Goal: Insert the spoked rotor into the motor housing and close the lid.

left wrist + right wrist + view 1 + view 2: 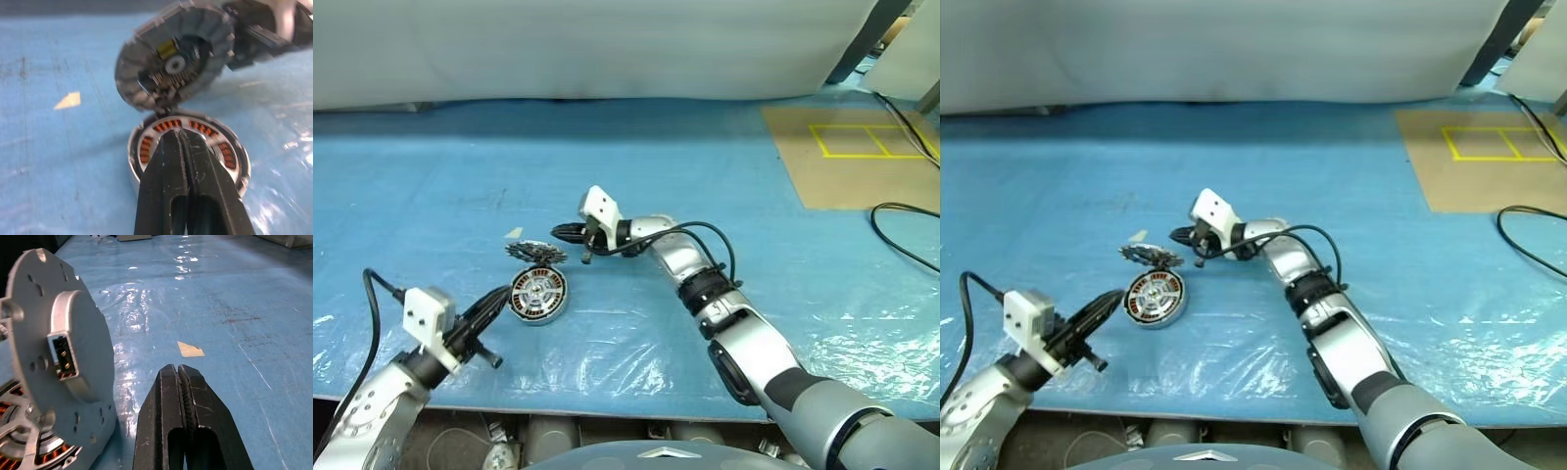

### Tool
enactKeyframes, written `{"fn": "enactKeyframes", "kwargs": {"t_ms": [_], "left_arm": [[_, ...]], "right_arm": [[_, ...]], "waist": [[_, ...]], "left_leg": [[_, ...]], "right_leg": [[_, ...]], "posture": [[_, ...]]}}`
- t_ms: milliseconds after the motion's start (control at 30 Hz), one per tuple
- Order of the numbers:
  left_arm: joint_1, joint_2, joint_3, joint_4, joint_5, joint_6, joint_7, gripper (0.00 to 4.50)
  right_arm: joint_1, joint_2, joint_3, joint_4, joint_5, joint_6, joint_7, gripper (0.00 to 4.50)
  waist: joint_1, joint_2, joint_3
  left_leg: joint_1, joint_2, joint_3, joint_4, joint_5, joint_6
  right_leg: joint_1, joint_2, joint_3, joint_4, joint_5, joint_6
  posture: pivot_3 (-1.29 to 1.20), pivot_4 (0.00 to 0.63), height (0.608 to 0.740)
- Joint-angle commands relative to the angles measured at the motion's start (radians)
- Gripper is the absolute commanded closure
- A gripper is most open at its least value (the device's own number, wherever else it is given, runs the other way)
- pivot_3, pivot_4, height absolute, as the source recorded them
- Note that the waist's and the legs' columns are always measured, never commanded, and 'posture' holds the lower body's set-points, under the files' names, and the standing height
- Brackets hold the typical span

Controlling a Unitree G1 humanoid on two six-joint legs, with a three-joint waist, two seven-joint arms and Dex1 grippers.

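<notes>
I am looking along my left gripper point(183, 147) and seeing its two black fingers pressed together with nothing between them. Their tips are pointing at the motor housing point(538, 295), which is sitting flat on the blue plastic-covered table point(724, 186), its ring of copper-coloured windings facing up around a silver centre. In the head views the fingertips are sitting just beside the housing's near rim; I cannot tell whether they are touching it.

My right gripper point(178, 377) is also showing its fingers closed flat against each other, holding nothing. In the left eye view it is reaching in from the right toward the lid point(535, 252), its tips near the lid's right edge.

The lid is standing tilted on edge just behind the housing, its lower edge meeting the housing's far rim. From the left wrist camera I am seeing its ribbed grey face with a small round hub and a yellow patch near the middle; I am not making out any writing on that patch. From the right wrist camera its back is showing as plain grey metal with small holes and a raised block carrying a little socket.

I cannot pick out the spoked rotor as a separate piece.

A small pale scrap point(190, 349) is lying on the table beyond the lid. At the far right a brown board point(862, 157) is carrying yellow taped lines, with no readable text.
</notes>
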State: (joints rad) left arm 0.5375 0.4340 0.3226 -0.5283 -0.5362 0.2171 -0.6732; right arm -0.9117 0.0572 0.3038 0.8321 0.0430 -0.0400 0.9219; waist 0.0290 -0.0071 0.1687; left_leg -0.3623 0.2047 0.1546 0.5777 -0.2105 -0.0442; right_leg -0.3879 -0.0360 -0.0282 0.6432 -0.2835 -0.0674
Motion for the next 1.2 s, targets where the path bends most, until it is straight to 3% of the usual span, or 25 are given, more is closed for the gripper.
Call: {"fn": "enactKeyframes", "kwargs": {"t_ms": [33,333,600,800,1200], "left_arm": [[0.067,-0.011,0.017,-0.039,0.021,-0.053,-0.012,4.45],[0.160,-0.064,0.061,-0.026,0.020,-0.132,0.003,4.45],[0.173,-0.090,0.064,0.064,0.042,-0.220,-0.034,4.45],[0.127,-0.078,0.054,0.140,0.056,-0.258,-0.065,4.45],[0.092,-0.070,0.032,0.186,0.080,-0.277,-0.082,4.50]], "right_arm": [[-0.074,0.056,-0.023,0.067,0.010,-0.064,0.025,4.50],[-0.059,0.104,0.055,0.077,-0.019,-0.080,0.277,4.50],[0.082,0.106,0.198,0.062,-0.164,-0.122,0.171,4.50],[0.095,0.122,0.151,-0.002,-0.085,-0.018,0.166,4.50],[0.130,0.106,0.189,-0.124,-0.063,0.075,0.177,0.55]], "waist": [[-0.004,0.000,0.000],[-0.003,0.000,0.000],[-0.006,0.001,0.000],[-0.004,0.003,0.001],[-0.003,0.001,0.000]], "left_leg": [[0.000,0.000,0.000,0.000,0.000,0.000],[0.000,0.001,0.000,0.000,-0.002,0.004],[0.004,0.001,0.001,0.000,-0.002,0.005],[0.020,0.001,0.003,-0.002,-0.003,0.005],[0.013,0.001,0.005,-0.002,-0.003,0.005]], "right_leg": [[0.000,0.000,0.000,0.000,0.000,0.000],[0.001,0.000,-0.001,0.000,-0.002,-0.004],[0.003,-0.001,-0.001,0.000,-0.002,-0.005],[0.018,-0.001,0.000,-0.001,-0.004,-0.007],[0.010,-0.001,0.001,-0.002,-0.003,-0.006]], "posture": [[0.00,0.150,0.740],[0.00,0.150,0.740],[0.00,0.150,0.740],[0.00,0.150,0.740],[0.00,0.150,0.740]]}}
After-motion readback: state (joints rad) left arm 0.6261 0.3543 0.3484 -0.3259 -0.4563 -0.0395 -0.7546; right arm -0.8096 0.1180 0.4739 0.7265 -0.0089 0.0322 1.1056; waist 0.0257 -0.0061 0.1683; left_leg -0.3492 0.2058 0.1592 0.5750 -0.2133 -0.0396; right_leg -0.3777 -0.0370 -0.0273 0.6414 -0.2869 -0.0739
